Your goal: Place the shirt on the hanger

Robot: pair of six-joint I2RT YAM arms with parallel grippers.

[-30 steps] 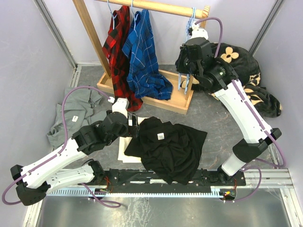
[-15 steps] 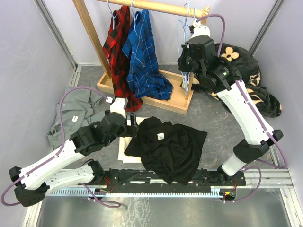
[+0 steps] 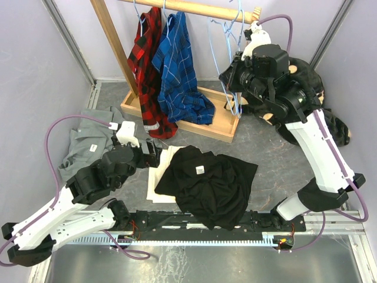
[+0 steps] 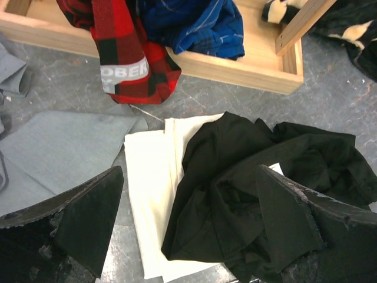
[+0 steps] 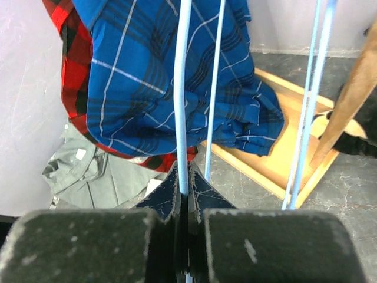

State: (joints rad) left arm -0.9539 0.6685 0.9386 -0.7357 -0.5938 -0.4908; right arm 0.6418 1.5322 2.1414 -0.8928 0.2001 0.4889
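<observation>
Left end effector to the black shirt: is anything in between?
Nothing visible. The open left end effector looks straight at the black shirt, which lies on top of a cream cloth.

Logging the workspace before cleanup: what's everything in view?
black shirt: one, black, table, front centre
cream cloth: one, cream, under black shirt
grey shirt: one, grey, left
rack: one, wooden, back
red shirt: one, red plaid, on rack
blue shirt: one, blue plaid, on rack
hanger: one, light blue, rack's right end
spare hangers: at least one, light blue, beside it
blanket: one, black with cream flowers, back right
left gripper: one, open over cream cloth
right gripper: one, shut on hanger
</observation>
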